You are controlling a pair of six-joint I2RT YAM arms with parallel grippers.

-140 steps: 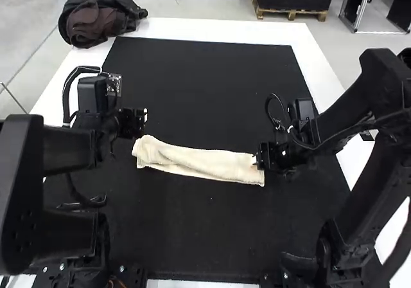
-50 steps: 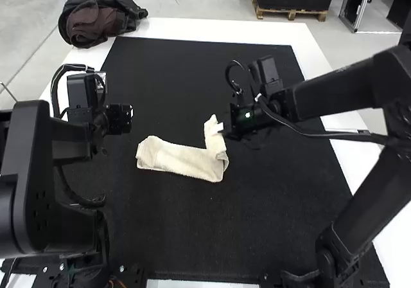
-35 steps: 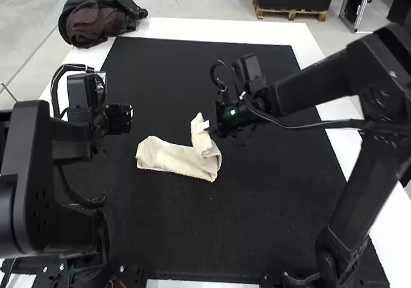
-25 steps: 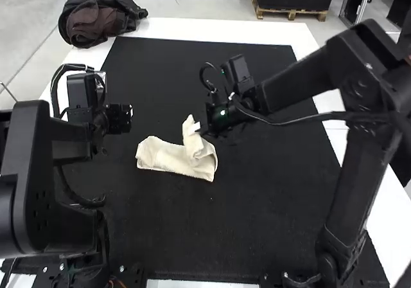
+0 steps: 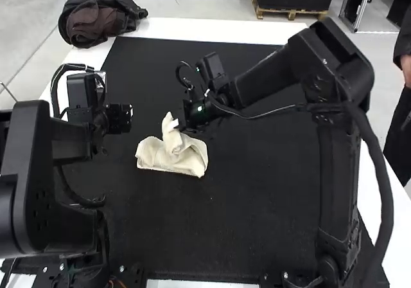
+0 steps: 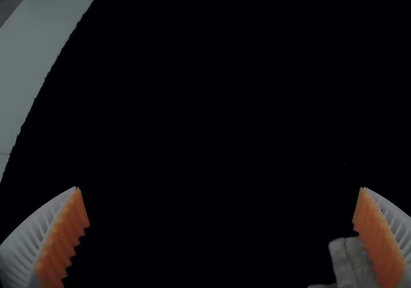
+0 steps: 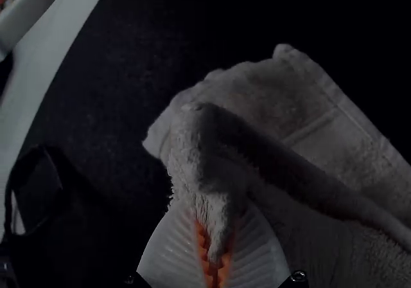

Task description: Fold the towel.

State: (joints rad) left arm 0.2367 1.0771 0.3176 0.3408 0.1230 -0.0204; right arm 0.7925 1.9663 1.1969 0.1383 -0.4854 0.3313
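My right gripper (image 5: 177,126) holds one end of the cream towel (image 5: 187,159) up above its left part, which lies on the black mat. In the right wrist view my right gripper (image 7: 215,262) is shut on a bunched end of the towel (image 7: 276,101), and the rest spreads beyond it with a raised fold. To the left of the towel and slightly behind it, my left gripper (image 5: 130,114) hangs over the mat. In the left wrist view my left gripper (image 6: 221,207) stands wide open with nothing between its fingers, and a corner of the towel (image 6: 352,259) lies beside one pad.
The black mat (image 5: 257,224) covers most of the white table (image 5: 212,31). A dark bag (image 5: 99,15) rests at the table's far left corner. Part of a person stands beyond the right edge of the table, not touching the towel.
The right gripper has taken the towel's right end, lifted it and carried it left over the rest. The left arm has drawn back slightly from the towel, then kept still.
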